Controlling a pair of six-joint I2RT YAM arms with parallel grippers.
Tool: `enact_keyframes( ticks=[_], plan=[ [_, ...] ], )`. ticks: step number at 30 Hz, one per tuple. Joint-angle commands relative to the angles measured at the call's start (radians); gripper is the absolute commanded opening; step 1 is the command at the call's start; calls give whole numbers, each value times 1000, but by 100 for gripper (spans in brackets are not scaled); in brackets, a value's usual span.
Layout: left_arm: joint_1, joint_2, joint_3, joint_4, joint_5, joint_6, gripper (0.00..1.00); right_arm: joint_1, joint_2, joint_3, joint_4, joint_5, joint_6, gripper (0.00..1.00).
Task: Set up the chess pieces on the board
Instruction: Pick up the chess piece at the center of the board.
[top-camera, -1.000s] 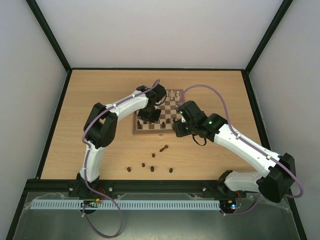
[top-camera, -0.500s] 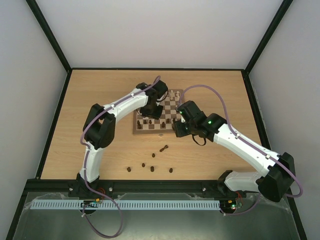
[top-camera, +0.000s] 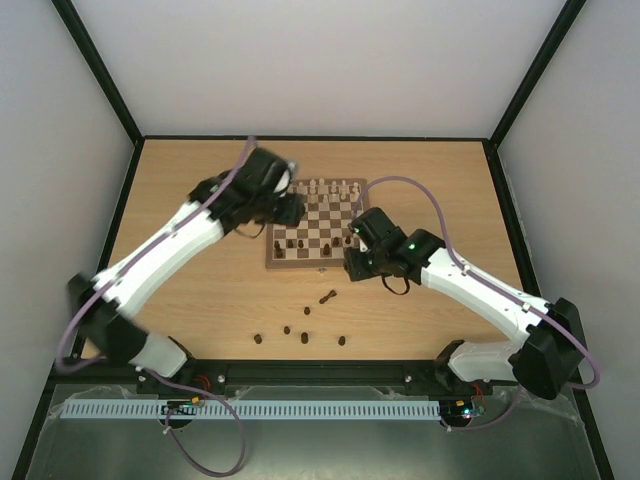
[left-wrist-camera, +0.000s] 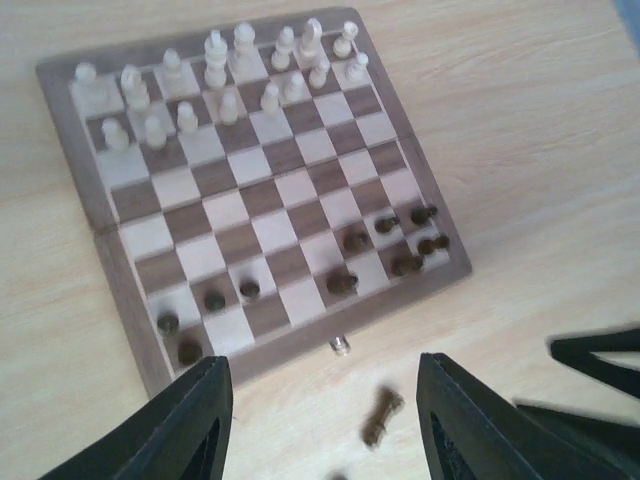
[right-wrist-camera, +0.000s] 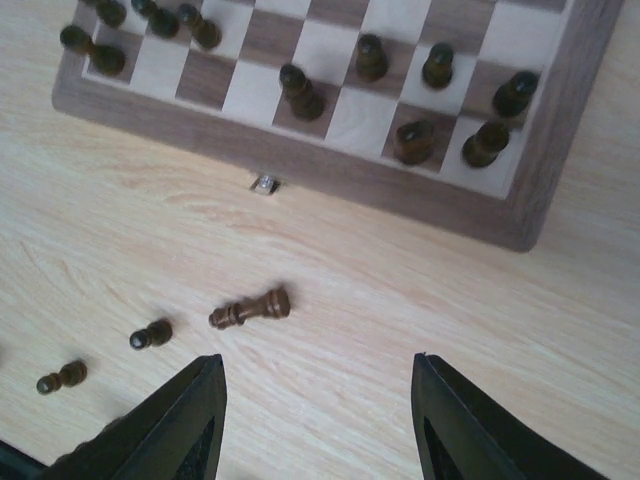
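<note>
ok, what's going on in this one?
Two arms are setting up the dark chess pieces on the board. The cream pieces fill the far rows. About ten dark ones stand on the near rows, and six more lie loose on the table in front. Both tools are open and empty: the left tool is beside the board's left edge, and the right tool hovers by the board's front right corner.

We look into a lab test cell: white walls (top-camera: 320, 70), black frame (top-camera: 98, 70), two robot arms (top-camera: 170, 247) at a wooden tabletop (top-camera: 200, 290).
</note>
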Motion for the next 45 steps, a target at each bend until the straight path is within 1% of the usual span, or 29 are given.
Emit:
enact_keyframes(
  ticks=[1,4,6,7,9,10,11,12,15,19,21,24,25,27,34,45],
  plan=[
    [-9,-238,-259,118,61,-88,56,65,-14,-59,-17,-26,71,51],
    [-13,-377,-393,151,98,-119,61,165,-21,-98,-27,-2,144,51],
    [-14,-465,-461,170,116,-131,67,241,-15,-121,-40,14,205,51],
    [-15,-494,-488,174,118,-136,73,284,-10,-134,-47,29,244,51],
    [-16,-539,-527,175,119,-141,87,360,6,-145,-65,55,325,51],
    [-16,-556,-541,173,115,-141,98,396,14,-145,-72,72,357,51],
    [-16,-569,-550,167,107,-143,99,432,25,-142,-80,86,386,52],
    [-16,-579,-559,161,98,-142,100,476,43,-137,-89,96,416,54],
    [-16,-601,-578,150,89,-130,99,554,103,-114,-113,126,483,58],
    [-16,-612,-593,142,88,-120,100,603,189,-89,-141,153,536,57],
    [-15,-623,-603,142,90,-117,100,608,211,-82,-154,165,556,56],
    [-15,-637,-610,142,88,-114,99,609,211,-87,-163,177,580,50],
    [-15,-639,-613,141,87,-113,99,609,205,-89,-159,178,582,49],
    [-14,-638,-620,144,87,-110,100,609,201,-93,-152,174,580,45],
    [-13,-627,-625,156,90,-107,99,608,226,-105,-121,162,561,36],
    [-13,-596,-613,164,103,-109,100,575,191,-167,-85,150,555,29]
  ],
)
